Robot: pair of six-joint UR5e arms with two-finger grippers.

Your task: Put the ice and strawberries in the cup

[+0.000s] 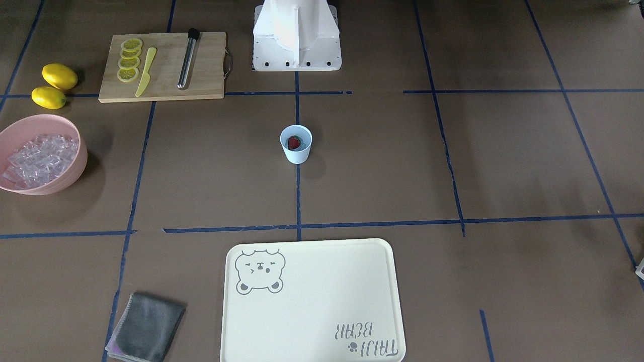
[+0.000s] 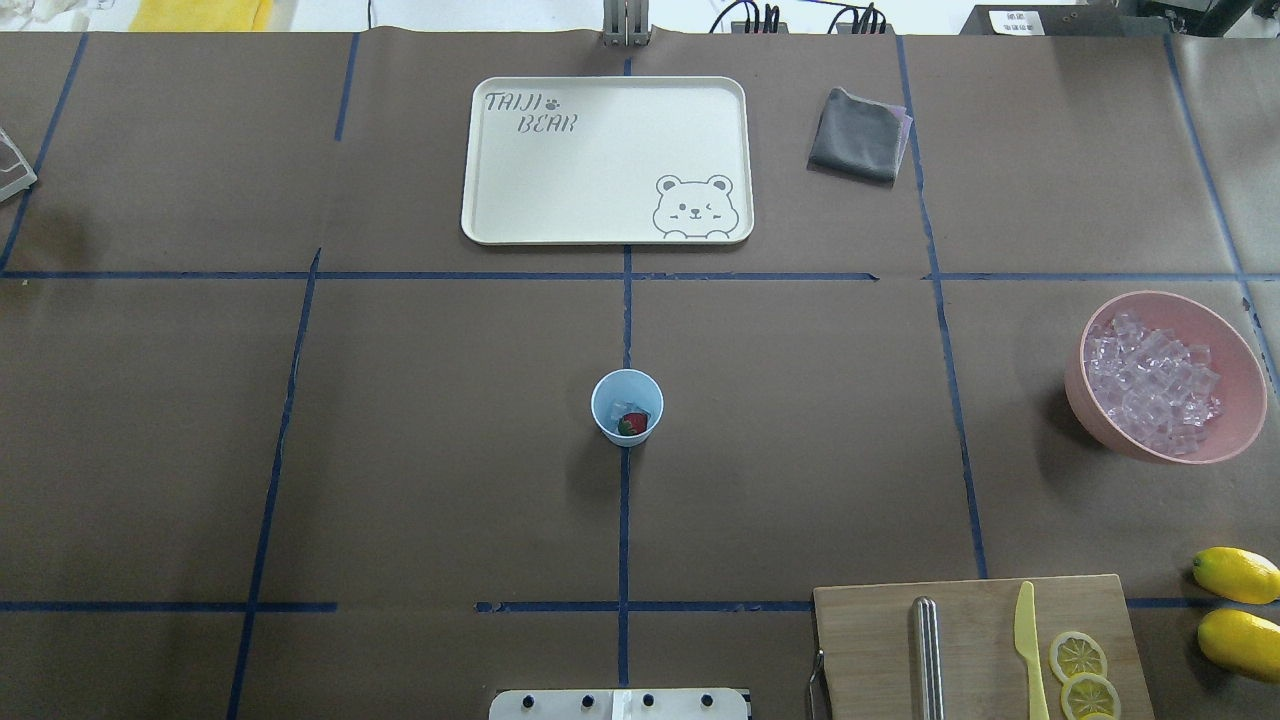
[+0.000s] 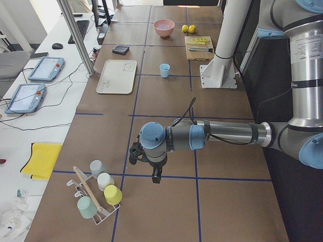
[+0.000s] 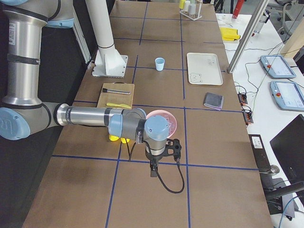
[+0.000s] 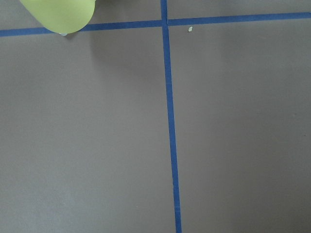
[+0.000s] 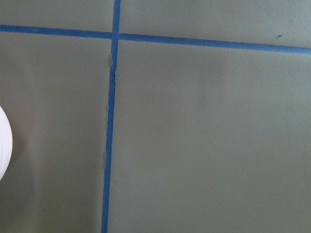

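Observation:
The light blue cup (image 1: 297,156) stands upright mid-table, also in the overhead view (image 2: 603,398). Inside it lies a red strawberry (image 1: 294,143) with clear ice cubes (image 2: 632,409) beside it. More ice (image 2: 1150,385) fills the pink bowl (image 2: 1235,360) at the robot's right. Both arms are far from the cup. The left gripper (image 3: 155,177) shows only in the exterior left view, over bare table near a cup rack. The right gripper (image 4: 153,171) shows only in the exterior right view, near the bowl. I cannot tell whether either is open or shut.
A cream tray (image 2: 500,160) and grey cloth (image 2: 858,135) lie at the far edge. A cutting board (image 1: 201,65) holds lemon slices (image 1: 129,60), a yellow knife (image 1: 146,71) and a metal rod (image 1: 188,58). Two lemons (image 1: 55,84) lie beside it. The rack of cups (image 3: 98,194) stands at the left end.

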